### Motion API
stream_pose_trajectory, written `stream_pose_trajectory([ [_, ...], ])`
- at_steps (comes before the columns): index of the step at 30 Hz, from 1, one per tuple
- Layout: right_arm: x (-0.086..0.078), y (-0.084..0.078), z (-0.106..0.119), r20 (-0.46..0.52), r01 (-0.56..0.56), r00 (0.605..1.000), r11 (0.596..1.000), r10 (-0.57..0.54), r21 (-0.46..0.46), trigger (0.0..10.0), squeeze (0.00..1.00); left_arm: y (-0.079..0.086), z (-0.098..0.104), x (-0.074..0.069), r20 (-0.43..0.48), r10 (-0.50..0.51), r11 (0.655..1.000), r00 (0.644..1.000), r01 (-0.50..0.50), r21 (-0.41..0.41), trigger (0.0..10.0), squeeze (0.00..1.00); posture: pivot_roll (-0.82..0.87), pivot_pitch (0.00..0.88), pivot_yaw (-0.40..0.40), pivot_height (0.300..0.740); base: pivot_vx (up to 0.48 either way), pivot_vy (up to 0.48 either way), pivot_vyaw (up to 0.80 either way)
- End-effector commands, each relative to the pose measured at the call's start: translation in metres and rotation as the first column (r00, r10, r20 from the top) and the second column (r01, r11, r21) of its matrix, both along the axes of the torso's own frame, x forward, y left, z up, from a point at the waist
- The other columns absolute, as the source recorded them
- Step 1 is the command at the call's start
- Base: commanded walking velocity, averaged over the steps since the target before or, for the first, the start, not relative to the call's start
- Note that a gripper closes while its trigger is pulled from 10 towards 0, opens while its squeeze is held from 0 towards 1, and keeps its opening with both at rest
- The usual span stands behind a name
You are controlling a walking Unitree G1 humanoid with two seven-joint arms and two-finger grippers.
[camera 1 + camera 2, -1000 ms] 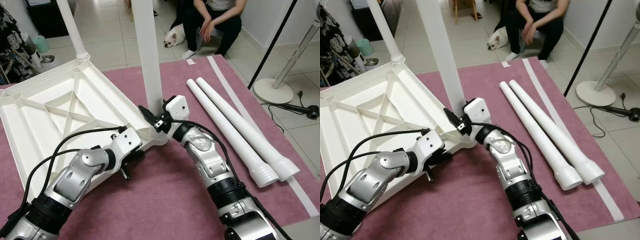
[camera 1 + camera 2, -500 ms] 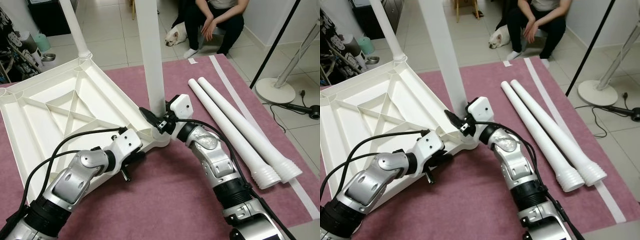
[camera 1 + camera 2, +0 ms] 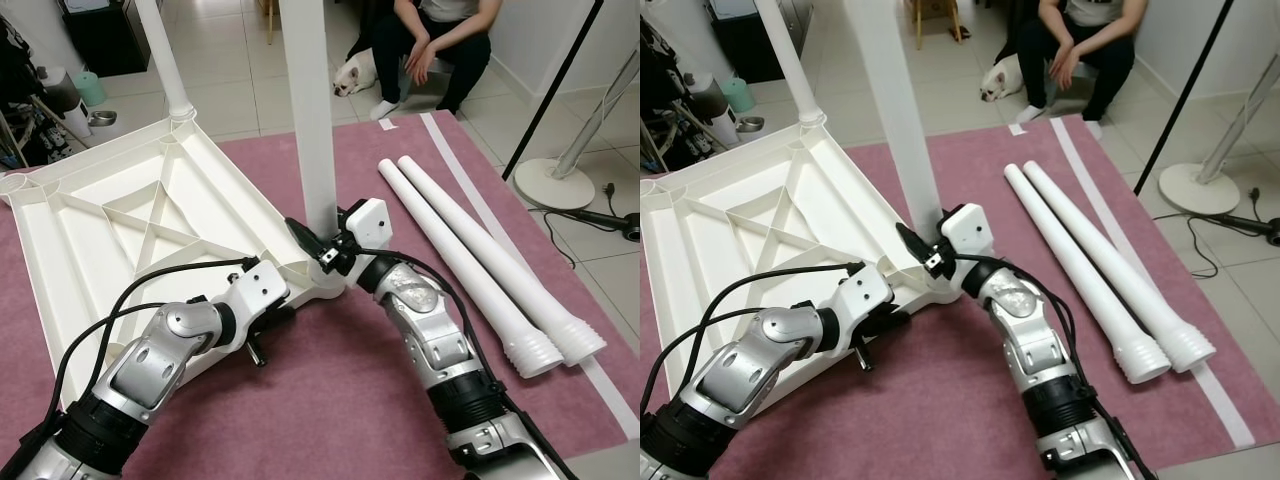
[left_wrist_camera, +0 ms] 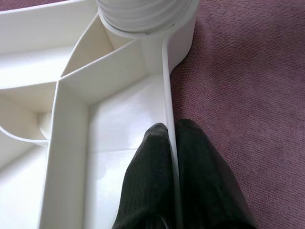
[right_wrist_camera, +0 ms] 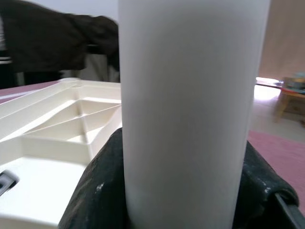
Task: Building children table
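A white plastic table top lies upside down on a purple rug, ribs facing up. A white leg stands upright in its near corner socket. My right gripper is shut on that leg just above the socket; the leg sits between its black fingers. My left gripper is shut on the table top's thin rim, close beside that corner. A second leg stands in the far corner socket. Two loose white legs lie side by side on the rug to the right.
A person sits at the far end with a small white dog beside them. A fan base and a black pole stand at right on the tiled floor. A cable and plug lie near them. Clutter and bowls sit far left.
The whole picture has shifted a little, so the camera moved. Both grippers keep their holds on the leg and the rim.
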State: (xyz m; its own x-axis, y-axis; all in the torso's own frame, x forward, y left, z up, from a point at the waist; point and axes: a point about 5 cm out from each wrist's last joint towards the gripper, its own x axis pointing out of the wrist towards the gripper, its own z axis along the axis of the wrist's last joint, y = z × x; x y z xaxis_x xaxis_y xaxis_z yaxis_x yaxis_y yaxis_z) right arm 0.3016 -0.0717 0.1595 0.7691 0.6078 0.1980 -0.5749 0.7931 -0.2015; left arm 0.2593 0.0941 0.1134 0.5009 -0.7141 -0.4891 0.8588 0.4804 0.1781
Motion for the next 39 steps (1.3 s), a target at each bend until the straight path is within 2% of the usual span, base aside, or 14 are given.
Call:
stream_pose_trajectory([
  [1, 0.004, -0.01, -0.022, -0.101, 0.117, 0.988, 0.993, -0.118, -0.019, 10.0, 0.0, 0.007, 0.013, 0.012, 0.086, 0.074, 0.997, 0.994, -0.073, -0.009, 10.0, 0.0, 0.02, 0.0, 0.089, 0.74, 0.0, 0.0, 0.0],
  [2, 0.004, -0.01, -0.022, -0.101, 0.117, 0.988, 0.993, -0.118, -0.019, 10.0, 0.0, 0.007, 0.013, 0.012, 0.086, 0.074, 0.997, 0.994, -0.073, -0.009, 10.0, 0.0, 0.02, 0.0, 0.089, 0.74, 0.0, 0.0, 0.0],
  [4, 0.007, -0.008, -0.037, -0.147, 0.268, 0.95, 0.961, -0.275, -0.066, 10.0, 0.0, 0.008, 0.015, 0.016, 0.089, 0.099, 0.995, 0.991, -0.098, -0.009, 10.0, 0.0, 0.03, 0.0, 0.091, 0.74, 0.0, 0.0, 0.0],
  [6, 0.007, -0.006, -0.041, -0.154, 0.302, 0.937, 0.949, -0.313, -0.086, 10.0, 0.0, 0.009, 0.015, 0.017, 0.089, 0.105, 0.994, 0.99, -0.105, -0.008, 10.0, 0.0, 0.02, 0.0, 0.094, 0.74, 0.0, 0.0, 0.0],
  [7, 0.011, -0.001, -0.044, -0.139, 0.4, 0.899, 0.908, -0.415, -0.129, 10.0, 0.0, 0.009, 0.016, 0.018, 0.087, 0.111, 0.994, 0.99, -0.111, -0.007, 10.0, 0.0, 0.02, 0.0, 0.094, 0.74, 0.0, 0.0, 0.0],
  [13, 0.015, 0.002, -0.045, -0.142, 0.491, 0.85, 0.86, -0.508, -0.139, 10.0, 0.0, 0.009, 0.017, 0.019, 0.087, 0.114, 0.994, 0.99, -0.114, -0.005, 10.0, 0.0, 0.03, 0.0, 0.095, 0.74, 0.0, 0.0, 0.0],
  [21, 0.017, 0.006, -0.037, -0.098, 0.523, 0.841, 0.846, -0.531, -0.1, 10.0, 0.0, 0.01, 0.016, 0.019, 0.085, 0.122, 0.992, 0.989, -0.123, -0.003, 10.0, 0.0, 0.03, 0.0, 0.09, 0.74, 0.0, 0.0, 0.0],
  [22, 0.015, 0.011, -0.028, -0.053, 0.455, 0.888, 0.889, -0.457, -0.051, 10.0, 0.0, 0.011, 0.015, 0.019, 0.084, 0.125, 0.992, 0.989, -0.125, -0.002, 10.0, 0.0, 0.03, 0.0, 0.09, 0.74, 0.0, 0.0, 0.0],
  [25, 0.013, 0.017, -0.02, -0.029, 0.374, 0.927, 0.928, -0.374, -0.004, 10.0, 0.0, 0.011, 0.015, 0.019, 0.083, 0.126, 0.992, 0.989, -0.126, -0.001, 10.0, 0.0, 0.03, 0.0, 0.089, 0.74, 0.0, 0.0, 0.0],
  [27, 0.005, 0.023, -0.002, 0.031, 0.172, 0.984, 0.984, -0.173, 0.051, 10.0, 0.0, 0.011, 0.015, 0.019, 0.081, 0.126, 0.992, 0.989, -0.126, -0.001, 10.0, 0.0, 0.03, 0.0, 0.091, 0.74, 0.0, 0.0, 0.0],
  [29, 0.005, 0.023, -0.002, 0.031, 0.172, 0.984, 0.984, -0.173, 0.051, 10.0, 0.0, 0.011, 0.015, 0.019, 0.081, 0.126, 0.992, 0.989, -0.126, -0.001, 10.0, 0.0, 0.03, 0.0, 0.091, 0.74, 0.0, 0.0, 0.0],
  [32, 0.002, 0.018, 0.014, 0.083, -0.048, 0.995, 0.995, 0.056, -0.092, 10.0, 0.0, 0.011, 0.015, 0.019, 0.08, 0.121, 0.993, 0.989, -0.121, -0.001, 10.0, 0.0, 0.02, 0.0, 0.096, 0.74, 0.0, 0.0, 0.0],
  [35, 0.004, 0.013, 0.017, 0.133, -0.078, 0.985, 0.966, 0.113, -0.247, 10.0, 0.0, 0.01, 0.015, 0.019, 0.078, 0.118, 0.993, 0.99, -0.118, -0.001, 10.0, 0.0, 0.02, 0.0, 0.097, 0.74, 0.0, 0.0, 0.0],
  [39, 0.004, 0.01, 0.013, 0.13, -0.122, 0.975, 0.925, 0.179, -0.36, 10.0, 0.0, 0.009, 0.015, 0.02, 0.079, 0.116, 0.993, 0.99, -0.116, -0.001, 10.0, 0.0, 0.02, 0.0, 0.096, 0.74, 0.0, 0.0, 0.0],
])
